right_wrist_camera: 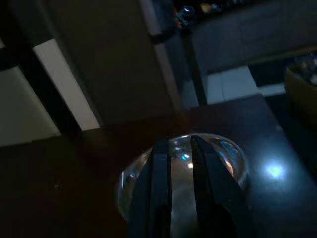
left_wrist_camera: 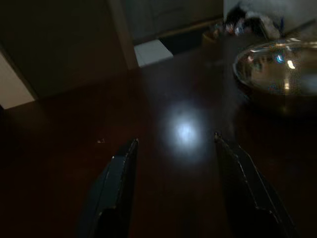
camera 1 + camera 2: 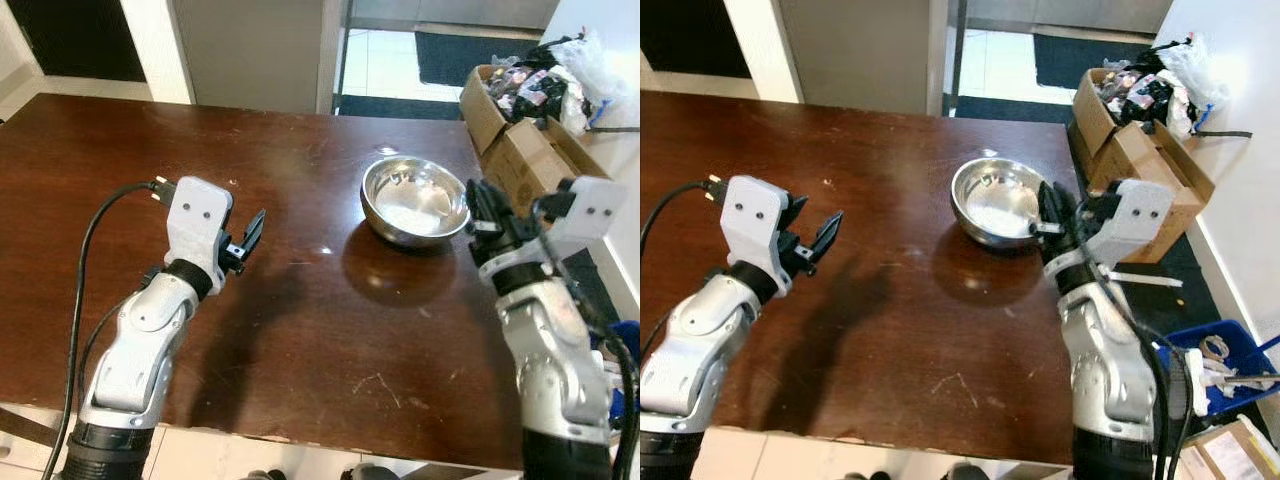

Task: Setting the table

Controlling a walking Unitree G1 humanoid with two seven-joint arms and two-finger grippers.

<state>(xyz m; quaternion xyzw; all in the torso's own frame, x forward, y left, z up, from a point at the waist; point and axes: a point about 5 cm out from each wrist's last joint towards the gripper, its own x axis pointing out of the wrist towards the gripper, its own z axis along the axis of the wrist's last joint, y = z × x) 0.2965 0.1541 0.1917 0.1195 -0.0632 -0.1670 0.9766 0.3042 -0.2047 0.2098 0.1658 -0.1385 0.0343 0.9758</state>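
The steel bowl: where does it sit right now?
The steel bowl sits on the dark wooden table, toward its far right side, just ahead of the right gripper and near the cardboard boxes.

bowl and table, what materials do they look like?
Bowl: looks like polished metal, probably stainless steel; silvery with mirror-like glints and reflections inside. Table: looks like dark reddish-brown wood or veneer with a glossy finish; it reflects the bowl and shows light scratches. Solid or veneer: can't tell.
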